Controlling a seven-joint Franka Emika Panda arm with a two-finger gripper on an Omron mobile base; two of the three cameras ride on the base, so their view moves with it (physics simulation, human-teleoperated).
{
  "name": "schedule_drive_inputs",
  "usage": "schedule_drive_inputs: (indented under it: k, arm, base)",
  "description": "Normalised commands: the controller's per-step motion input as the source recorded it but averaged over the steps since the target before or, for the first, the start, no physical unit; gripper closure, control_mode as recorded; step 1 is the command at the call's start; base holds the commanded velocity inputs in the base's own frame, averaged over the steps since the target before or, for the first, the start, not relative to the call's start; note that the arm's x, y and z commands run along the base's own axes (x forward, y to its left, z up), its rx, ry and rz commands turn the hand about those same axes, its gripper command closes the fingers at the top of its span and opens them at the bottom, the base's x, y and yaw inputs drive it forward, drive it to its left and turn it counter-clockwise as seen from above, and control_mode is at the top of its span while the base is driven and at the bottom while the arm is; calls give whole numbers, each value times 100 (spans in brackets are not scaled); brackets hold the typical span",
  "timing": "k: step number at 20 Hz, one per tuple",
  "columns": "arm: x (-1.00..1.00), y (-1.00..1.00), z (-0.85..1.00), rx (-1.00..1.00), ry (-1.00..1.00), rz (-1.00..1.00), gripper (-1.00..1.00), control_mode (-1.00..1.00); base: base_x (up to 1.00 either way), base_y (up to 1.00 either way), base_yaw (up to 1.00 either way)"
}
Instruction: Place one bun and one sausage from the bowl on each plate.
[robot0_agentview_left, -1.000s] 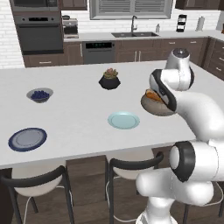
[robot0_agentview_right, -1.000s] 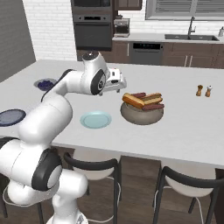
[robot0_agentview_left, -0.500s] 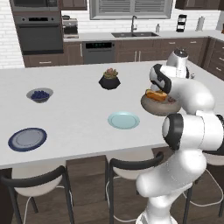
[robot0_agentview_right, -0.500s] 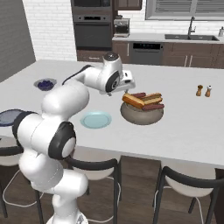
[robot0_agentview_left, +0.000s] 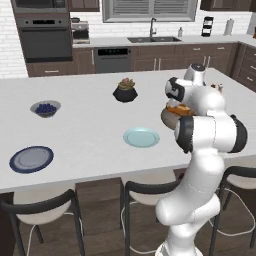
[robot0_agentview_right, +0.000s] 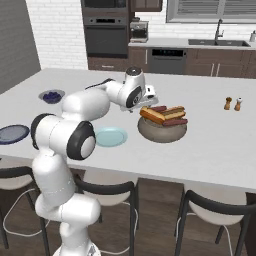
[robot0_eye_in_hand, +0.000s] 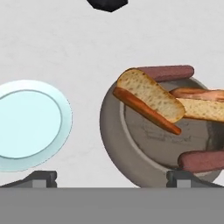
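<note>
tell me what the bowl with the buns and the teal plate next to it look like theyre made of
Bowl: looks like matte stoneware or stone, going by its dull brown-grey surface with faint mottling and scratch-like marks inside, and its thick rim; the render leaves it open.
Teal plate: probably glazed ceramic, possibly plastic, since it is a smooth, even pale teal with a lighter raised rim and no texture.

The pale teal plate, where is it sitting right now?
In the right base view the pale teal plate lies on the island counter, just left of the brown-grey bowl.
</note>
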Motion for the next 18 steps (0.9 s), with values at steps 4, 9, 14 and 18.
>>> schedule_drive_inputs:
  k: [4,9,14,18]
  arm:
    - [45,-25,-17,0,0,0,-100,-100]
    - [37,-6,-28,0,0,0,-100,-100]
    - [40,0,-38,-2,4,0,-100,-100]
    - [36,0,-27,-1,2,0,-100,-100]
  base:
    - [0,0,0]
    - [0,0,0]
    - [0,0,0]
    - [0,0,0]
